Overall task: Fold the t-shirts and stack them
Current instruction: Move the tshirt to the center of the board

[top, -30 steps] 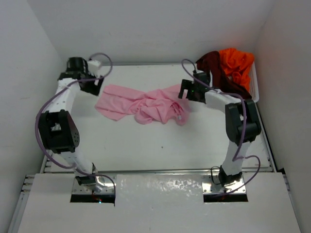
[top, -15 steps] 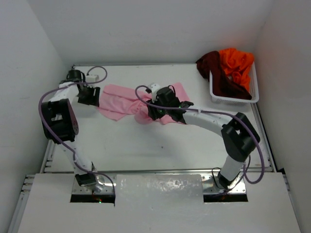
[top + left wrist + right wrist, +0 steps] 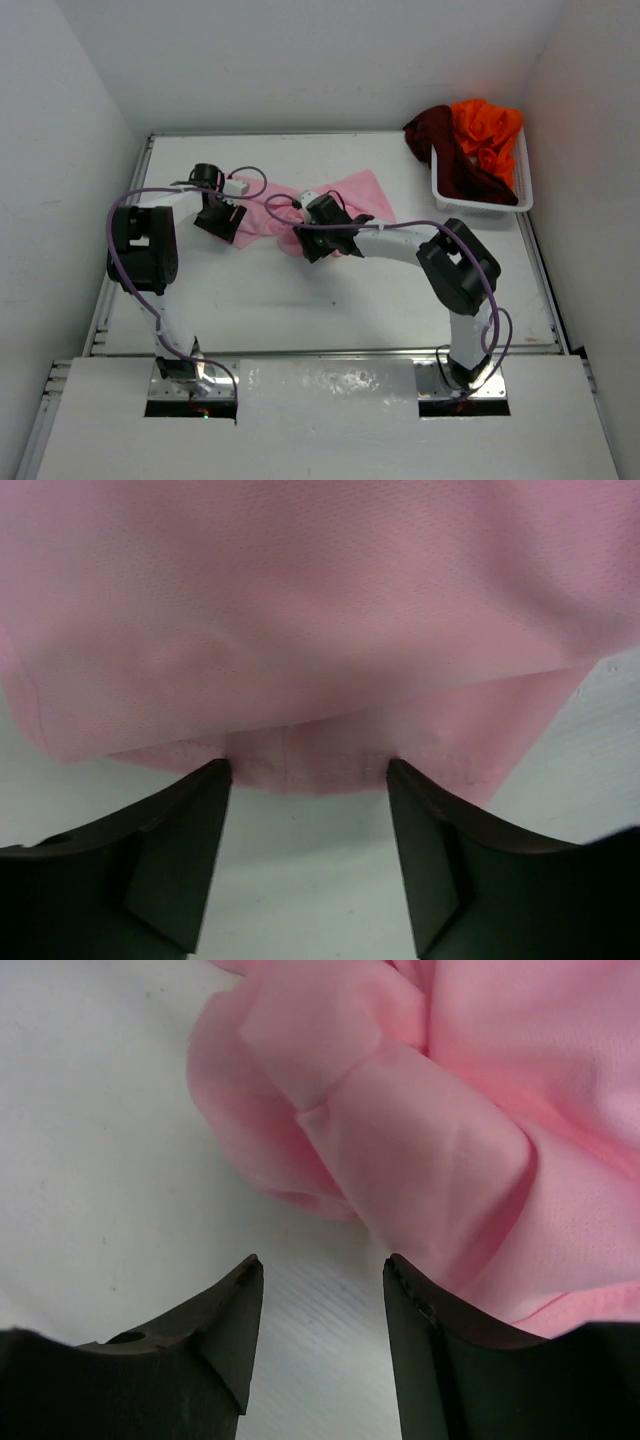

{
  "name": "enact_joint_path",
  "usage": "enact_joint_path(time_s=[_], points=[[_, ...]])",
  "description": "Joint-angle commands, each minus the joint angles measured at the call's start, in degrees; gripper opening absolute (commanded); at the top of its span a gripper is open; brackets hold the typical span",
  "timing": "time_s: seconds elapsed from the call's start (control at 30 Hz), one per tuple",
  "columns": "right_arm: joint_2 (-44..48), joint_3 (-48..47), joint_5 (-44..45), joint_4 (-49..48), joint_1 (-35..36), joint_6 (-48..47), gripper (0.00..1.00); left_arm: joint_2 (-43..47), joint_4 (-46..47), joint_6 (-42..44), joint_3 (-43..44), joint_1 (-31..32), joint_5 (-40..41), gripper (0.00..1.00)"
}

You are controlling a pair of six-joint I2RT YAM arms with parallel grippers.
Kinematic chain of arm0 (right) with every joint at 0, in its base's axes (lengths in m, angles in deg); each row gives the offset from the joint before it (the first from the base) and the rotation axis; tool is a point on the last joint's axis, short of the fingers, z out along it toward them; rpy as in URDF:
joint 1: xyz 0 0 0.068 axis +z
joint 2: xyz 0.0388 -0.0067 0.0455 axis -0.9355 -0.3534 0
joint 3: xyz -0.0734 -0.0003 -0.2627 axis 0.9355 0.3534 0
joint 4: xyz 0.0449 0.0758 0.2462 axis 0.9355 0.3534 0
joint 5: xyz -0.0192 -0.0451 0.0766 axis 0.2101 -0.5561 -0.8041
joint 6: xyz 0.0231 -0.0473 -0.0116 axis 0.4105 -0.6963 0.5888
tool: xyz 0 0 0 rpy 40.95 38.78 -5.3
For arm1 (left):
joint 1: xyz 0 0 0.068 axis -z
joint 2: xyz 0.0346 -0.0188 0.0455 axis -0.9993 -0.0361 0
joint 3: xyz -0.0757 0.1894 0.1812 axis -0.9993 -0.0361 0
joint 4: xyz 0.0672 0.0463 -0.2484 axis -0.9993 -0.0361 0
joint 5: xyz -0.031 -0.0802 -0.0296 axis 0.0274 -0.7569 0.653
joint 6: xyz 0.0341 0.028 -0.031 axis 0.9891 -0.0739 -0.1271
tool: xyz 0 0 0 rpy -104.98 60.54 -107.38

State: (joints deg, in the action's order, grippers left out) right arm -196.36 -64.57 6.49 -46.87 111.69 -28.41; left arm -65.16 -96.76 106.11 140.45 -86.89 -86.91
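From above, the left gripper (image 3: 218, 218) blurs into the pink t-shirt (image 3: 352, 190), whose left end the arm covers; the wrist view shows its fingers (image 3: 190, 820) spread apart, the shirt's hem lying just at their tips, unpinched. The right gripper (image 3: 318, 243) hides the shirt's bunched middle on the table (image 3: 330, 300); its own camera shows jaws apart over bare table, a rolled fold just beyond. Far right, the maroon t-shirt (image 3: 455, 165) and orange t-shirt (image 3: 490, 130) heap in the basket (image 3: 470, 206), seen only from above.
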Motion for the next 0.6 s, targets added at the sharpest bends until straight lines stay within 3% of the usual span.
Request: enact_joint_path(time_s=[0.0, 0.03, 0.07, 0.13, 0.23, 0.37, 0.47, 0.57], points=[[7.07, 0.95, 9.85, -4.07, 5.40, -5.89, 0.50, 0.29, 3.57, -0.98, 0.03, 0.19, 3.06, 0.59], [8.22, 2.01, 11.61, -4.87, 6.20, -6.86, 0.51, 0.29, 4.10, -1.41, -0.40, 0.28, 1.31, 0.55], [9.01, 2.80, 12.93, -5.23, 6.91, -7.74, 0.53, -0.32, 3.93, -1.68, -0.58, 0.45, 0.60, 0.44], [7.10, 0.28, 10.15, -5.15, 6.92, -7.75, 0.56, -1.11, 3.49, -2.03, -0.50, 0.63, -0.19, 0.34], [-2.47, -8.57, 6.01, 0.46, 6.92, -8.10, 0.60, -1.73, 2.88, -1.86, -0.58, 0.63, -0.11, 0.01], [-10.92, -14.85, 3.37, 5.22, 7.00, -7.57, 0.63, 0.64, 3.13, -1.60, -1.55, 0.54, 1.03, 0.00], [-13.56, -16.96, 6.78, 6.45, 6.57, -6.52, 0.60, 2.22, 2.79, -1.77, -1.20, 0.54, 0.94, 0.00], [-15.24, -19.60, 9.78, 8.82, 5.34, -4.68, 0.37, 3.19, 1.30, -2.73, 0.64, -0.07, 0.33, 0.00]])
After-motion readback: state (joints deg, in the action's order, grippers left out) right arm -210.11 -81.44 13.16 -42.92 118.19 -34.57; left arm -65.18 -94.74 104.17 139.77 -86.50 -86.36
